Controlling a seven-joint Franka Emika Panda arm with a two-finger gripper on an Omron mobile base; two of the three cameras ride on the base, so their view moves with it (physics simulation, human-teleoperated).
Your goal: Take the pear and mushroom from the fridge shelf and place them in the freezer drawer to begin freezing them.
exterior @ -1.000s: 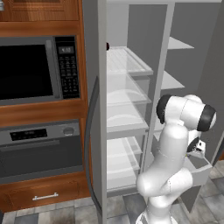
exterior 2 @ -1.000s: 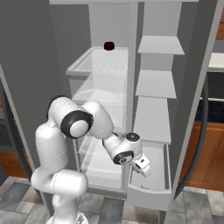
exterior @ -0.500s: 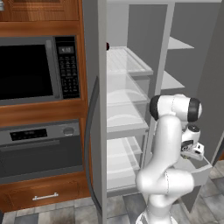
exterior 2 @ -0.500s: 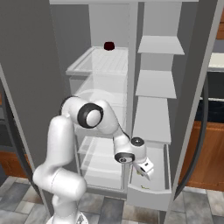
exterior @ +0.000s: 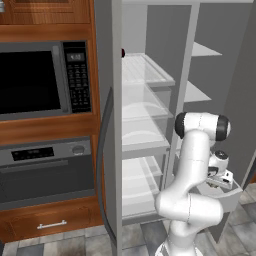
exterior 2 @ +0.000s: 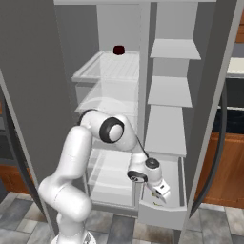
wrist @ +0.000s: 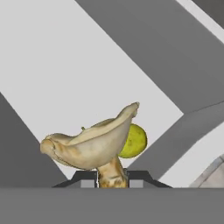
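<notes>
Hand (wrist: 112,179) clamped on mushroom (wrist: 89,146) stem, over freezer drawer (exterior 2: 162,217); pear (wrist: 132,141) just behind cap.

Even, flat rendered light, no glare, only soft shading inside the fridge; edges w/o distortion, hand view slightly soft, pixelated.

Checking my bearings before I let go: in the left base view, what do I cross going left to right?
Microwave → open fridge door edge → ridged fridge shelf → white robot arm → gripper over the grey freezer drawer.
</notes>
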